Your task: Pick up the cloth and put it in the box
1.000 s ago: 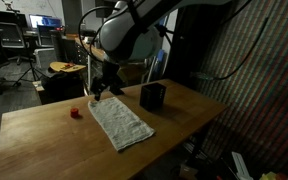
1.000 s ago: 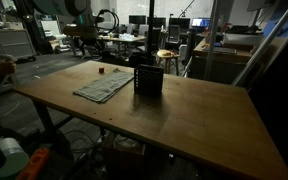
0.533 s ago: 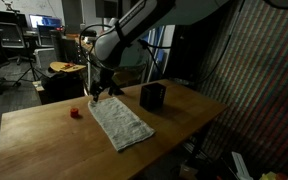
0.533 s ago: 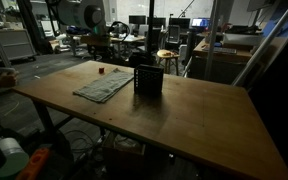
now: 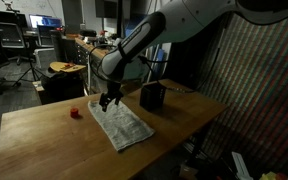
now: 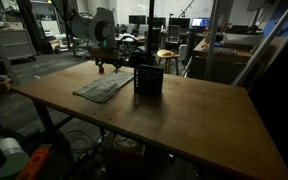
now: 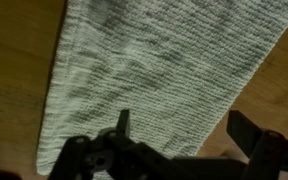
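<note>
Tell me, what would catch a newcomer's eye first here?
The big robot arm reaches over the wooden table, its gripper open above a pale cloth lying flat. Beside the cloth stands a dark box, and a small red object sits on the cloth's other side.

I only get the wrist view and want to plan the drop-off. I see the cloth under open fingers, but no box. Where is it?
Observer: The box stands upright on the table, close beside one long edge of the cloth.
Operator: And where over the cloth am I hanging?
Observer: The gripper hangs over one short end of the cloth, not its middle. It is the end that lies between the box and a small red object.
</note>
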Robot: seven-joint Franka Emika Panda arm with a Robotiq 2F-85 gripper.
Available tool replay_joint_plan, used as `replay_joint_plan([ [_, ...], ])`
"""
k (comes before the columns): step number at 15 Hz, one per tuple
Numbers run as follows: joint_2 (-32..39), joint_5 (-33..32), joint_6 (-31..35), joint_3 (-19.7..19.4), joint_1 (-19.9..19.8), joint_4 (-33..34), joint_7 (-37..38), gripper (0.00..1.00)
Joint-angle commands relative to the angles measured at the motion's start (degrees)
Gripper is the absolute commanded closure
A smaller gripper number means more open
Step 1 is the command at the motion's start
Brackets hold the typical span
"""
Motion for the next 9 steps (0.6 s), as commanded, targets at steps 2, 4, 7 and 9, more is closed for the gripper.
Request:
replay_joint_plan([
  [2,1.92,-0.46,1.06,1.14,-1.28,0.07,-2.99,0.00],
  [4,2.60,-0.55,1.20,1.12,-1.46,-0.03,-3.60,0.00],
  [7,3.58,-0.84,1.31,1.04,-2.02,-0.18,-4.95,0.00],
  [9,4.31,-1.11,1.51,0.74,-2.47,-0.32,-5.61,0.00],
])
